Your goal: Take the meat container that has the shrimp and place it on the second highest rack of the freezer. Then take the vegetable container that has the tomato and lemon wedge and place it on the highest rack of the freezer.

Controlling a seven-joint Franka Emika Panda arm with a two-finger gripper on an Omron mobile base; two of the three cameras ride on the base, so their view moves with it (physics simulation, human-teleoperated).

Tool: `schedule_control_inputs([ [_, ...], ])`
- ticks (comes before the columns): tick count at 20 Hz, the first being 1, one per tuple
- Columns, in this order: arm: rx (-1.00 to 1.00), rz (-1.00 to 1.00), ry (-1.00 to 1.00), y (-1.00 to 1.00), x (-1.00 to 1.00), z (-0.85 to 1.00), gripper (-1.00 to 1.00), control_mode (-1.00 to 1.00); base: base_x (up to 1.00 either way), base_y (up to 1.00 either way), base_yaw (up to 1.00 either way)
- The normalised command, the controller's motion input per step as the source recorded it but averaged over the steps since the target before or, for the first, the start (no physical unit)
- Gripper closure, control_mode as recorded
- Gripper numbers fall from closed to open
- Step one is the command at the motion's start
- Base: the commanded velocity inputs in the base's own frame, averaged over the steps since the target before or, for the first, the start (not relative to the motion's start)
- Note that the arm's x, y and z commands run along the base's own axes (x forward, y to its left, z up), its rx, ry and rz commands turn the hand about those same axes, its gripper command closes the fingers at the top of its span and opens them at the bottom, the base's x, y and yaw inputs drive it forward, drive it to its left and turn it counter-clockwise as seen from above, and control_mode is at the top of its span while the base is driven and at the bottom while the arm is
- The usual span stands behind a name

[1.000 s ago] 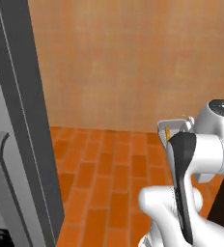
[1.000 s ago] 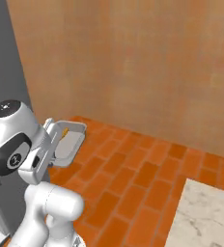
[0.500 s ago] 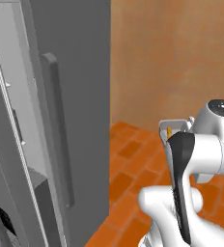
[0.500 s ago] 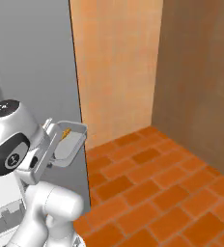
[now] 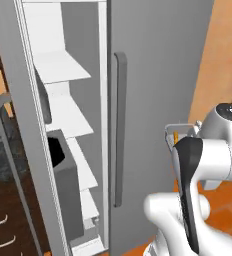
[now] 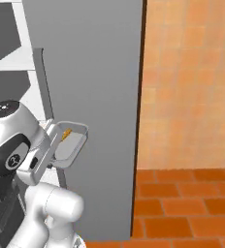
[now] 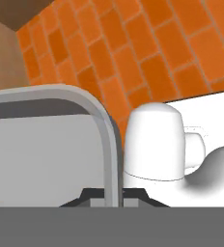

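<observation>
open freezer [image 5: 153,75] ahead (shrimp [image 6: 66,134] tray [image 6: 71,145] clamped)

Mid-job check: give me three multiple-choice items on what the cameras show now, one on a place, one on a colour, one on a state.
1. Where is the tray?
A. on a freezer rack
B. in the hand, beside the arm
C. on the floor

2. What colour is the shrimp in it?
A. orange
B. green
C. blue

3. How does the freezer stand?
A. door open, white racks showing
B. door shut
C. lying on its side

B: the hand is shut on its rim.
A: an orange sliver lies at the tray's edge.
A: the racks show.
</observation>
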Motion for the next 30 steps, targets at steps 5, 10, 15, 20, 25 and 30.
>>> schedule_control_inputs([
  [5, 0.0, 0.0, 0.0, 0.0, 0.0, 0.0, 1.0, 1.0, 0.51, -0.21, 0.85],
  [10, 0.0, 0.0, 0.0, 0.0, 0.0, 0.0, 1.0, 1.0, 0.23, -0.26, 0.74],
  [15, 0.0, 0.0, 0.0, 0.0, 0.0, 0.0, 1.0, 1.0, 0.07, -0.13, 0.56],
  [20, 0.0, 0.0, 0.0, 0.0, 0.0, 0.0, 1.0, 1.0, 0.26, -0.16, 0.17],
  [25, 0.0, 0.0, 0.0, 0.0, 0.0, 0.0, 1.0, 1.0, 0.67, -0.16, 0.11],
  [30, 0.0, 0.0, 0.0, 0.0, 0.0, 0.0, 1.0, 1.0, 0.41, -0.01, 0.07],
])
